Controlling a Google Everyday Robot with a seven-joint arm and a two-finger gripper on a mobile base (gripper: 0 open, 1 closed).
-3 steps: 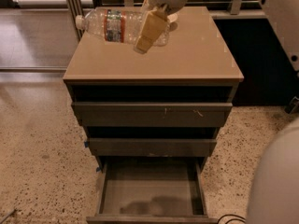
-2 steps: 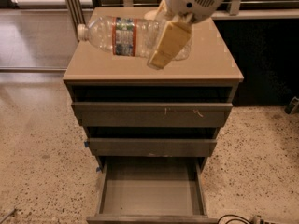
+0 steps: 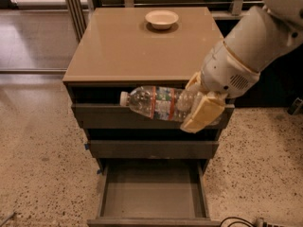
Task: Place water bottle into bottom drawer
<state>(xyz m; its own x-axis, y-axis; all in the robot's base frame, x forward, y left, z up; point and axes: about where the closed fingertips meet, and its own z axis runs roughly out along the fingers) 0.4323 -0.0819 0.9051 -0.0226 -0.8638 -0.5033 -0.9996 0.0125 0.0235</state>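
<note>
My gripper is shut on the water bottle, a clear crinkled bottle with a white cap and a red, white and green label band. It holds the bottle on its side, cap to the left, in front of the top drawer and well above the bottom drawer. The bottom drawer is pulled open and its flat grey floor is bare. A tan finger covers the bottle's base end.
The tan cabinet top carries a cream shallow bowl near its back edge. The two upper drawers stand slightly out. My white arm reaches in from the upper right. Speckled floor lies on both sides.
The gripper has carried the bottle forward off the cabinet top and down, to hang in front of the top drawer. The bowl, hidden before, now shows.
</note>
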